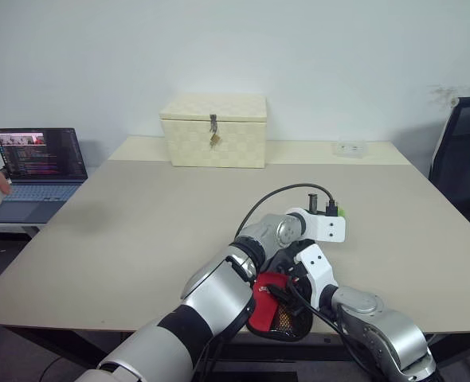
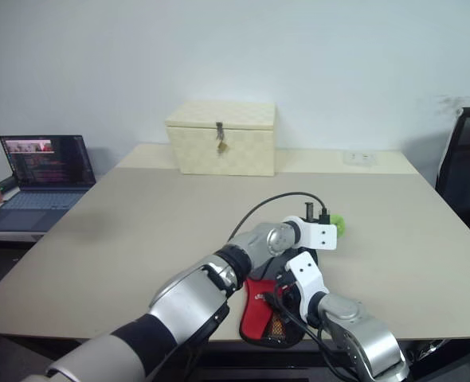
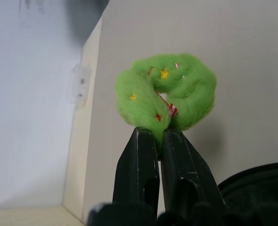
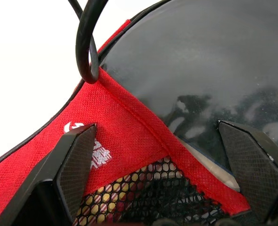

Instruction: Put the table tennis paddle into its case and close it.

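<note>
Worktop: I've got the broad beige worktop in front of me, with a cream woven box with a latch standing shut at the far side and an open laptop on a lower desk off to my left.
Case: the paddle-shaped black fabric case with its red panel and mesh pocket lies at the near edge of the worktop, under both my arms.
Paddle: in the right wrist view a black round face sits inside the case behind the red panel, so I judge the paddle is already in.
Right gripper: my right gripper hangs over the case's red panel with its fingers wide apart, holding nothing.
Left gripper: my left gripper has its fingers pinched together on the small green fuzzy zipper pull, just past the far rim of the case.
Progress: insertion looks done; what's left, as I read it, is running the zipper round the edge, and I can't tell how much is already zipped.
</note>
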Robot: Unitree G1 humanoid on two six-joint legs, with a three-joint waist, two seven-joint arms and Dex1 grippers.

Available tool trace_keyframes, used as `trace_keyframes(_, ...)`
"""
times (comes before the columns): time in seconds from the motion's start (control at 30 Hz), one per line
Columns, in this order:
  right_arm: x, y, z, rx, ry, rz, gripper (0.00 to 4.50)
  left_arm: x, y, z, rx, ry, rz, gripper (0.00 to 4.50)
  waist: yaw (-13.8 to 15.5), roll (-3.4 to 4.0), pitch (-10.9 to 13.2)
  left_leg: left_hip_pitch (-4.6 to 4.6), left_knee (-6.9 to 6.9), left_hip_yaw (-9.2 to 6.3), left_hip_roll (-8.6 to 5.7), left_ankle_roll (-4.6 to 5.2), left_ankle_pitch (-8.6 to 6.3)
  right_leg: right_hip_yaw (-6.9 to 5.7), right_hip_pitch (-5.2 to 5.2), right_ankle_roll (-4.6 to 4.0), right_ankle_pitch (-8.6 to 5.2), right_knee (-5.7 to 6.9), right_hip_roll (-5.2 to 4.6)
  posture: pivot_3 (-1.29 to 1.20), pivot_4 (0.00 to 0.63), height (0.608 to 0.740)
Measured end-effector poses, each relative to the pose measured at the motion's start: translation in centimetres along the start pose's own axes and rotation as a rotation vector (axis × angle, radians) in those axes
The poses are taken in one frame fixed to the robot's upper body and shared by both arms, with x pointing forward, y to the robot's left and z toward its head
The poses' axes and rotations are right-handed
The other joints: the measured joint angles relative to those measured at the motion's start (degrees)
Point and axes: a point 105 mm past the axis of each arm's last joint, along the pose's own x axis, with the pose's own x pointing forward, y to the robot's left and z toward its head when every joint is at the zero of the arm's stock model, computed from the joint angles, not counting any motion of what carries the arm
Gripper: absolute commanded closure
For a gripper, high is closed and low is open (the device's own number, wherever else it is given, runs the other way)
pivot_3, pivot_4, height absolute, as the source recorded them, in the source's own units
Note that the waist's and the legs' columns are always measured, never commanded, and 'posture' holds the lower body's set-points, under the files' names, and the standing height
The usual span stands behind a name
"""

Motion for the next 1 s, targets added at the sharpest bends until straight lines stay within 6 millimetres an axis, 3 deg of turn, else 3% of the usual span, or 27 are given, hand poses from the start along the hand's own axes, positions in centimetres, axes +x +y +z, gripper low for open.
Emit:
trace_keyframes(0.1,0.0,0.0,0.0,0.000,0.000,0.000,0.00,0.0,-0.1,0.0,-0.015,-0.003,-0.013,4.48,0.00,0.00,0.00,0.00,-0.01,0.00,0.00,0.00,0.00,0.00,0.00,0.00,0.00,0.00,0.00,0.00,0.150,0.740)
trace_keyframes(0.2,0.1,0.0,0.0,0.002,0.000,0.002,0.00,-0.1,-0.3,0.0,-0.077,-0.014,-0.036,3.71,-0.03,0.00,-0.01,0.02,-0.01,0.01,0.00,0.00,0.00,0.00,0.00,0.00,0.00,0.00,0.00,0.00,0.150,0.740)
trace_keyframes(0.37,0.6,0.3,0.2,0.005,0.004,0.019,0.00,-0.1,-0.3,0.7,-0.142,-0.051,-0.059,1.83,-0.34,-0.02,-0.19,0.13,-0.02,0.09,0.00,0.00,0.00,0.06,0.06,0.00,0.00,0.00,0.05,0.00,0.150,0.740)
trace_keyframes(0.47,0.9,0.3,0.3,0.006,0.007,0.032,0.00,-0.4,-0.3,-0.4,-0.187,-0.027,-0.056,0.87,-0.59,0.00,-0.22,0.19,-0.02,0.13,0.02,0.00,0.00,0.11,0.06,-0.01,0.00,0.00,0.13,0.00,0.150,0.740)
trace_keyframes(0.63,1.4,0.2,0.5,0.003,0.016,0.052,0.00,-1.5,0.3,-3.3,-0.308,0.025,-0.005,0.87,-1.07,0.01,-0.25,0.30,-0.01,0.13,0.08,-0.01,0.02,0.12,0.14,-0.01,0.00,0.06,0.24,0.00,0.150,0.740)
trace_keyframes(1.0,1.1,-0.1,1.7,0.056,-0.002,0.102,0.00,-6.8,7.7,-8.2,-0.757,-0.123,0.295,0.87,-1.51,0.03,-0.24,0.40,-0.04,0.13,0.21,-0.03,0.02,0.14,0.22,-0.01,0.00,0.07,0.24,0.00,0.150,0.740)
